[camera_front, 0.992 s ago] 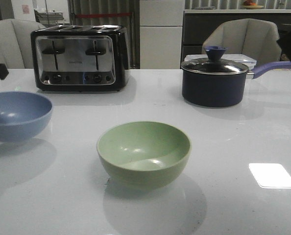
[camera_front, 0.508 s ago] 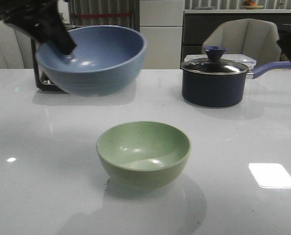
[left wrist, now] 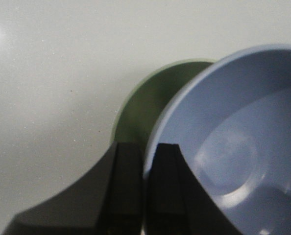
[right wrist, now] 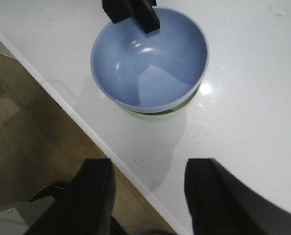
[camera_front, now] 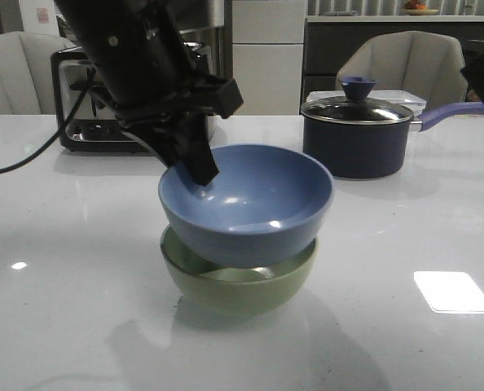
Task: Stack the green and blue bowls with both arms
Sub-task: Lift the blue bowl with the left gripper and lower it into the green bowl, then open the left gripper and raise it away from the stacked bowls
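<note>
I'm still lowering the blue bowl [camera_front: 248, 203] into the green bowl [camera_front: 240, 281], a little tilted and off-centre, so a crescent of green rim shows beneath it on the side away from the toaster [camera_front: 83, 102]. My left gripper [camera_front: 189, 159] is clamped on the blue bowl's rim, one finger inside the bowl and one outside; on the left wrist camera I see the two dark fingers [left wrist: 128, 171] pinching the pale blue edge [left wrist: 224, 142], with the green bowl [left wrist: 150, 100] showing just behind it on the white table [left wrist: 52, 73]. The green bowl rests on the table [camera_front: 405, 342], in front of the toaster and well apart from it. The navy saucepan [camera_front: 358, 134] with its lid stands beyond the bowls, on the far side from the toaster, its purple handle pointing away from them. My right gripper [right wrist: 148, 188] hangs well apart from the bowls, above the table's edge [right wrist: 101, 147], its two fingers spread wide with nothing between them. From that wrist camera I look down into the blue bowl [right wrist: 150, 58], only a thin sliver of green [right wrist: 157, 113] peeking out under it, and the left gripper's fingers [right wrist: 135, 12] bite the rim on the far side.
</note>
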`<state>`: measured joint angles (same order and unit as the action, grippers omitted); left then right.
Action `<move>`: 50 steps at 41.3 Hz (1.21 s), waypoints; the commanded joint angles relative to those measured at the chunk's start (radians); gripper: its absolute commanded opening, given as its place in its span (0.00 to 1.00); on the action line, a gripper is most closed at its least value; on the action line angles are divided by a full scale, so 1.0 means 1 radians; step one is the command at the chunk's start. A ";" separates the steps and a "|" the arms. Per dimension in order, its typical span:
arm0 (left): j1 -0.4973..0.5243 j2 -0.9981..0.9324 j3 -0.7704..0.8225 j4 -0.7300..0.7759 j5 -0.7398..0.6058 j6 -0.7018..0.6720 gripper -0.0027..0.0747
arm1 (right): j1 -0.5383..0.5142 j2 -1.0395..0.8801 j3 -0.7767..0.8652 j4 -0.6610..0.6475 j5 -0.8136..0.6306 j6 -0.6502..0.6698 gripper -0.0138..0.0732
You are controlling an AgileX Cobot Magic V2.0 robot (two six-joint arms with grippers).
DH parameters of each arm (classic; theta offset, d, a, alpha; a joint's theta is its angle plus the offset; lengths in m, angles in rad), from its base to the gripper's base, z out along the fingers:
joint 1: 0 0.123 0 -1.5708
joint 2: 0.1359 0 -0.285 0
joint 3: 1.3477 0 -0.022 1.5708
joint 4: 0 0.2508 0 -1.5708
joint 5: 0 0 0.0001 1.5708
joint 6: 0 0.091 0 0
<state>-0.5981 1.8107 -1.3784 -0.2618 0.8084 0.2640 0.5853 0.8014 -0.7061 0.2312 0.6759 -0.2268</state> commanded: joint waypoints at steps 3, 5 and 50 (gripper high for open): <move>-0.003 0.002 -0.034 -0.014 -0.081 0.003 0.16 | -0.001 -0.008 -0.026 0.003 -0.058 -0.011 0.67; -0.003 0.012 -0.034 -0.012 -0.094 0.003 0.16 | -0.001 -0.008 -0.026 0.003 -0.058 -0.011 0.67; 0.003 -0.135 -0.010 -0.044 -0.031 0.016 0.69 | -0.001 -0.008 -0.026 0.003 -0.058 -0.011 0.67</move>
<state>-0.5776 1.8090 -1.3779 -0.2844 0.8027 0.2728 0.5853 0.8014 -0.7061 0.2312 0.6766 -0.2268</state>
